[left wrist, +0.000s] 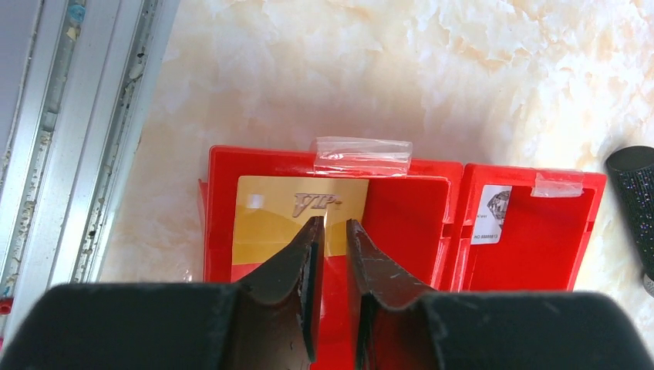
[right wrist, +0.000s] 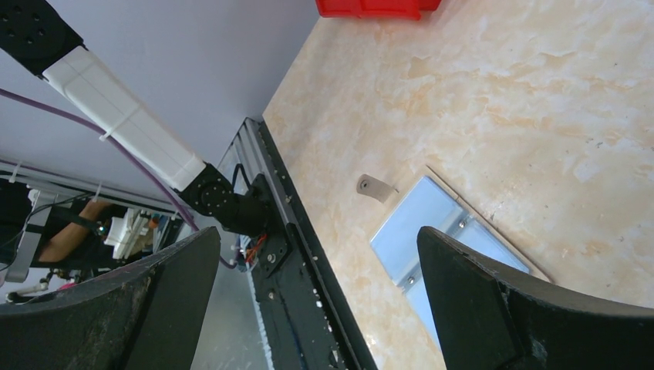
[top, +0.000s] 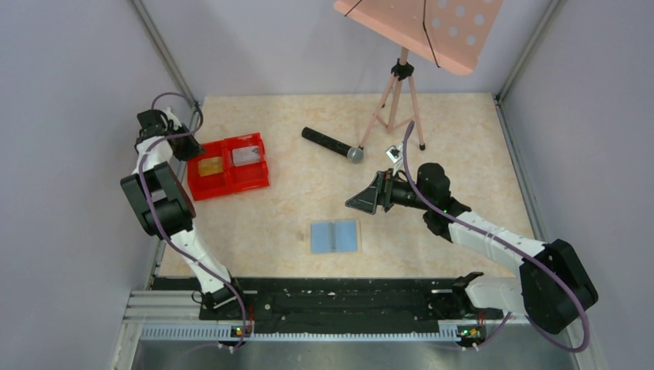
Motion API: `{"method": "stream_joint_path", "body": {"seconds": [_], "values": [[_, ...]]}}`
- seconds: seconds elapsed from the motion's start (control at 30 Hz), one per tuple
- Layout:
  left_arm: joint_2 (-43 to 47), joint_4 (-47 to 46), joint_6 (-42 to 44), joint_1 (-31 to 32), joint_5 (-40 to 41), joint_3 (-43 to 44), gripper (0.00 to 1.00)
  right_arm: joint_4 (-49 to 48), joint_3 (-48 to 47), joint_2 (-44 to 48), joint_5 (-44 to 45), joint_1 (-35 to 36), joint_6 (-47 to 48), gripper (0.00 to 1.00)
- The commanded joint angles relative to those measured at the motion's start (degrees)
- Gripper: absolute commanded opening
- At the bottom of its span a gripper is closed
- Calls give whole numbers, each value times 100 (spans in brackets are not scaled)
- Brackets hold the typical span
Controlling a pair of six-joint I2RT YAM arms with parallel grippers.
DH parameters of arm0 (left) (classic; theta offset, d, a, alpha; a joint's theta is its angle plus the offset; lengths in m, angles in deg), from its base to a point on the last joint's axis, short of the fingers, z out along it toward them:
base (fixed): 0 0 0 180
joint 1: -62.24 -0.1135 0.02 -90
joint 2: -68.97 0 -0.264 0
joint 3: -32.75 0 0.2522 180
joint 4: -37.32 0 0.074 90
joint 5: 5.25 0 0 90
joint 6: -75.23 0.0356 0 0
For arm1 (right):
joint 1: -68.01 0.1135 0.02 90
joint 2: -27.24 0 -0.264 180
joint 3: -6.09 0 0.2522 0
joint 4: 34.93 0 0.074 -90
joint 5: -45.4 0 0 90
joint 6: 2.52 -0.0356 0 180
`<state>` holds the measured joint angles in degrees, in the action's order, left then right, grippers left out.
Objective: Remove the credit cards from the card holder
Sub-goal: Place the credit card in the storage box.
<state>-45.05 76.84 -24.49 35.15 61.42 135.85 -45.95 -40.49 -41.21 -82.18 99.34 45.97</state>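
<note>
The light-blue card holder [top: 335, 237] lies spread flat on the table near the front; the right wrist view shows it as the card holder [right wrist: 432, 223] too. A gold credit card [top: 210, 166] lies in the left compartment of a red tray [top: 231, 183], and a silvery card [top: 246, 156] in the right one. My left gripper [top: 187, 148] hangs over the tray. In its wrist view the left gripper [left wrist: 333, 222] is slightly open just above the gold card [left wrist: 270, 223], holding nothing. The pale card [left wrist: 491, 214] leans by the divider. My right gripper [top: 369, 194] stands wide open and empty, up and right of the holder.
A black microphone [top: 332, 144] lies behind the table's middle, and its head [left wrist: 636, 193] shows right of the tray. A pink tripod [top: 397, 100] carrying a pink perforated board [top: 420, 27] stands at the back. Clear tape [left wrist: 362, 156] sits on the tray's far rim. Grey walls enclose the table.
</note>
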Motion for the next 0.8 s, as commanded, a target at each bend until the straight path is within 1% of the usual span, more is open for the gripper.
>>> {"method": "stream_joint_path", "body": {"seconds": [0.0,0.23,0.4,0.5,0.63,0.77], "values": [[-39,55,-2,27,131,355,23,-171,-247,77,-3,-48,96,99],[-28,104,-48,59,271,454,24,-148,-238,98,9,-48,86,99],[102,171,-114,156,198,418,24,-1,-247,91,72,-47,61,99],[152,254,-250,242,60,346,25,293,-298,94,246,-43,60,99],[436,163,-224,466,225,-46,25,890,-503,39,462,-48,143,99],[602,213,-257,608,176,-286,25,1277,-610,40,607,-43,226,99]]}}
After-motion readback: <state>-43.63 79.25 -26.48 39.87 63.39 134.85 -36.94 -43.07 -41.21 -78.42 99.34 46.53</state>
